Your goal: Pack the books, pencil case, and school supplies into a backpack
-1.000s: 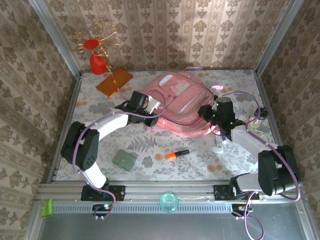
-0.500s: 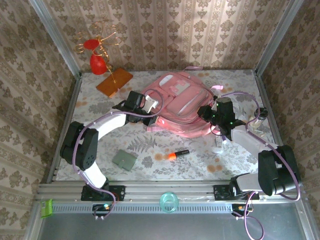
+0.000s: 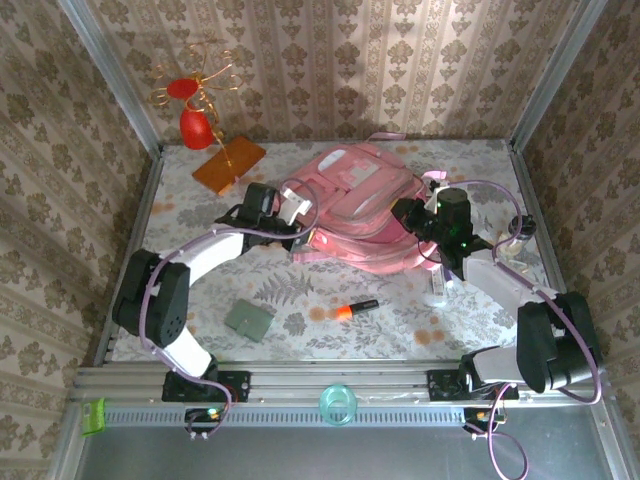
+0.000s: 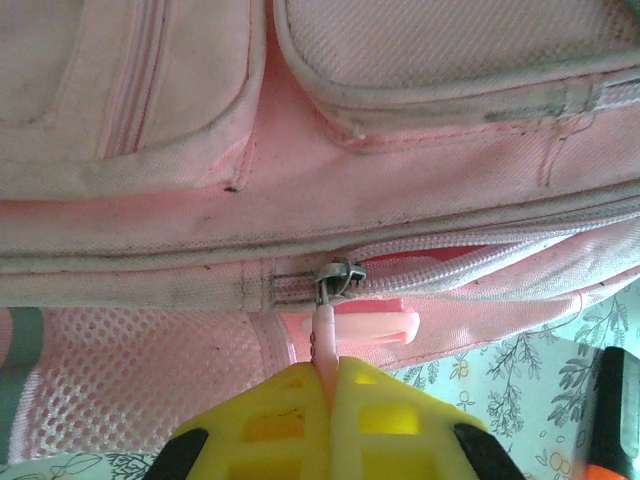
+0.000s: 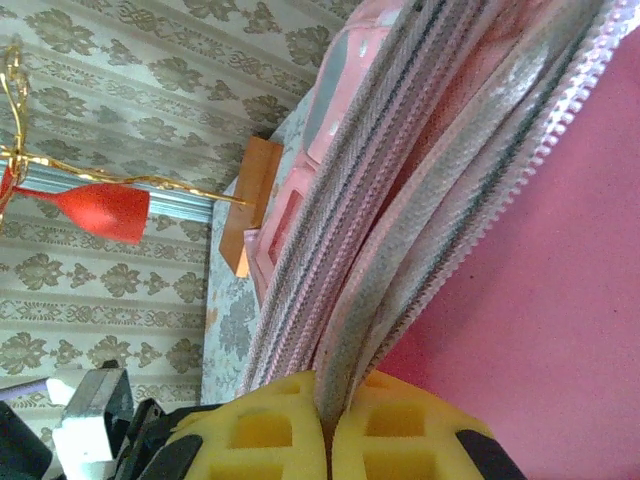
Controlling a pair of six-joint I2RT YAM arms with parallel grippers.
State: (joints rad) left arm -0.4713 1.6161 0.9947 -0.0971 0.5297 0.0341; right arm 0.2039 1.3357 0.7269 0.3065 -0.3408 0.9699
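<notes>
The pink backpack point(image 3: 362, 205) lies at the back middle of the table. My left gripper point(image 3: 303, 230) is at its left edge, shut on the pink zipper pull point(image 4: 324, 345) below the metal slider point(image 4: 338, 276); the zip beside it gapes a little. At the backpack's right edge my right gripper point(image 3: 410, 213) is shut on the zipper-edged fabric point(image 5: 400, 300), holding it up. An orange-and-black marker point(image 3: 352, 308) lies in front of the backpack and also shows as the marker point(image 4: 616, 415). A slim whitish stick point(image 3: 437, 284) lies by the right arm. A flat grey-green pencil case point(image 3: 248, 320) sits near the front left. The books are out of view.
An orange-brown board point(image 3: 228, 163) with a gold wire stand and red ornaments stands at the back left. Patterned walls close in the table on three sides. A teal ring point(image 3: 338, 404) sits on the front rail between the arm bases.
My left gripper has drawn a little leftward with the zipper pull. My right gripper has shifted up and back with the backpack's edge, and the backpack's top has changed shape.
</notes>
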